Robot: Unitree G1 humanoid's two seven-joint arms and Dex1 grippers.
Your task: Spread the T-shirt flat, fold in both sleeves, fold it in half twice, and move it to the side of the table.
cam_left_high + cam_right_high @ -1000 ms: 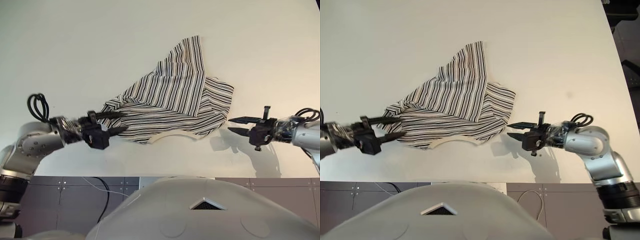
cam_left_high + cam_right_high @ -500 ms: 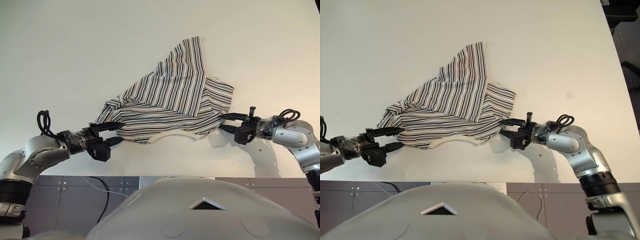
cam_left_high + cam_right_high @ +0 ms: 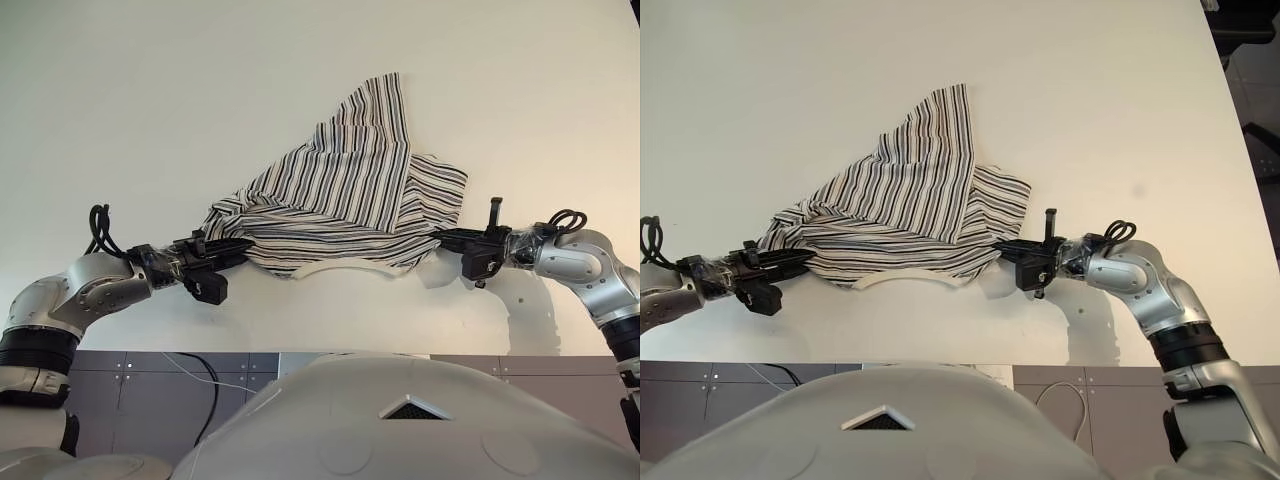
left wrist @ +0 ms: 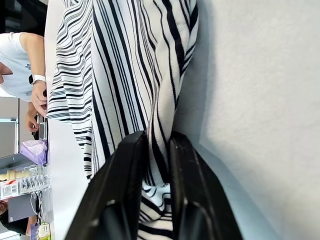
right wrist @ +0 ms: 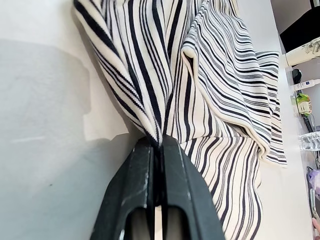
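The striped T-shirt (image 3: 350,190) is lying crumpled on the white table (image 3: 150,100), bunched around the middle of its width and closer to the near edge than to the far one. One narrow point of cloth is reaching up toward the far edge, while the wider mass is spreading out low along the near side. A curved white band (image 3: 330,270) is showing along the shirt's near border, lying on the tabletop.

Your left gripper (image 3: 243,245) is lying low over the table at the shirt's left near corner. Its fingers are drawn narrow, with a fold of striped cloth pinched between them. The left wrist view is showing the fold running up out of the grip and away across the table.

Your right gripper (image 3: 442,237) is meeting the shirt at its right near edge, also low to the surface. Its fingers are pressed almost together on a thin ridge of cloth, as the right wrist view is showing.

The two grippers are sitting well apart, with the shirt sagging in loose wrinkles between them.

Bottles (image 5: 304,102) are standing past the table's edge in the right wrist view; their labels are too small for you to read.
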